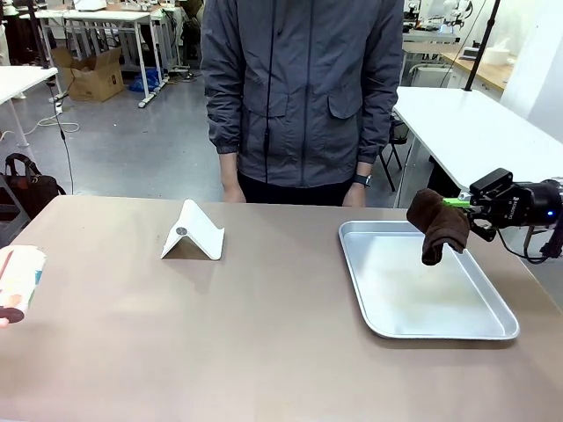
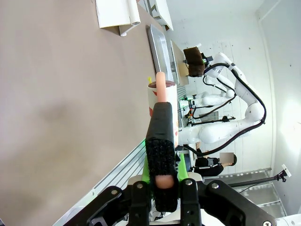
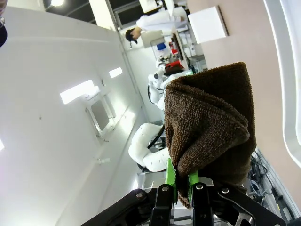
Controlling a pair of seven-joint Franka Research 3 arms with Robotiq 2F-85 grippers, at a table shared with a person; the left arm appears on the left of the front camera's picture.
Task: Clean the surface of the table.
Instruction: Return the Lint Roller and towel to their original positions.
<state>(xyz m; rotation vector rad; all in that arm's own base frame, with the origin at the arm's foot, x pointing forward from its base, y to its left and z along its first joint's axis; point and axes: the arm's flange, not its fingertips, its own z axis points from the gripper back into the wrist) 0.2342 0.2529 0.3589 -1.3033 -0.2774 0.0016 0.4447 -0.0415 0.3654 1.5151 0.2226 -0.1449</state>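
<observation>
Taupe table [image 1: 264, 334], long axis left-right.

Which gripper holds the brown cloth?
The right gripper: it is shut on the brown cloth, which hangs above the tray. The left gripper is shut on a black-sleeved cylinder instead.
</observation>
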